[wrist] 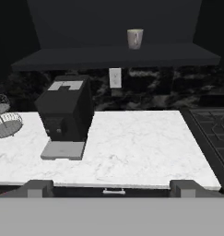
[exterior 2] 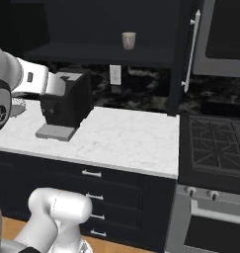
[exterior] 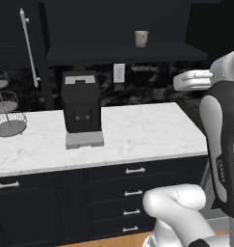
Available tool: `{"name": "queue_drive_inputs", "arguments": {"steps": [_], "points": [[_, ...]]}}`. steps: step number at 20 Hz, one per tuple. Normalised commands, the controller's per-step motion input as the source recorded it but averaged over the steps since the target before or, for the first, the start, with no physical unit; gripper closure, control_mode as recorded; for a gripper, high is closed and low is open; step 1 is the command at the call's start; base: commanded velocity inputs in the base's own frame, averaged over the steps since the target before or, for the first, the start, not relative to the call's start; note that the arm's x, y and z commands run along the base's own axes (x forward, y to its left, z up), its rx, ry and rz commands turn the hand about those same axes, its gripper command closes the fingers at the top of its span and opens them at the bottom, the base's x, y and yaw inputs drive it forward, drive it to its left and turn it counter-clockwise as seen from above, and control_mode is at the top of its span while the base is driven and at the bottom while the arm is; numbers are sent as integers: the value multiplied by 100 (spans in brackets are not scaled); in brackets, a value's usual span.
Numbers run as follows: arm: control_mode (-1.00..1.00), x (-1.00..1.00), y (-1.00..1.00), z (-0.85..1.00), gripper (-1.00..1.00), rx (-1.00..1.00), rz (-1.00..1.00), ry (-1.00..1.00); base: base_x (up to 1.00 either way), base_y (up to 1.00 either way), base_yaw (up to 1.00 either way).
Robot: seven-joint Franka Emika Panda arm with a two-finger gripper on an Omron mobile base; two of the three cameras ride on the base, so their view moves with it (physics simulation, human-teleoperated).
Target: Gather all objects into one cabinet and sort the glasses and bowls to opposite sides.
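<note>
The gripper (wrist: 111, 188) has its two dark fingers (wrist: 38, 188) spread wide apart, with nothing between them; they stand before the front edge of the white marble counter (wrist: 141, 152), well apart from anything on it.

Taking the black coffee machine (wrist: 67, 113) as the landmark: it stands on the left half of the counter, upright on a grey base plate. To its left is a wire tiered basket (exterior: 7, 103), near the counter's left end. To its right the marble surface runs bare up to the right edge, where a dark stove top (exterior 2: 213, 148) begins. Behind the machine, a little to its right, a pale wall outlet (wrist: 115, 77) sits on the dark speckled wall.

Above the machine, and somewhat to its right, hangs the matte black cabinet (wrist: 113, 57) with its one wide dark shelf. The grey-beige cup (wrist: 135, 38) stands upright on this shelf, alone, with free shelf room on both its sides. It is small, cylindrical and dull in colour, with an open top.

Below the machine, under the counter edge, are black drawers (exterior: 133, 190) with silver handles. A tall dark door with a long silver handle (exterior 2: 192, 52) stands right of the cabinet.
</note>
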Motion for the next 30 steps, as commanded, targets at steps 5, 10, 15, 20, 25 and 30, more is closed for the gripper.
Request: {"name": "queue_drive_inputs", "arguments": {"steps": [5,10,15,20,25,30], "points": [[100,0,0,0,-100,0,0,0,46,10,-1],[100,0,0,0,-100,0,0,0,43,4,-2],[100,0,0,0,-100,0,0,0,43,0,-1],[100,0,0,0,-100,0,0,0,28,3,-1],[100,0,0,0,-100,0,0,0,33,1,-3],[100,0,0,0,-100,0,0,0,34,0,-3]]}}
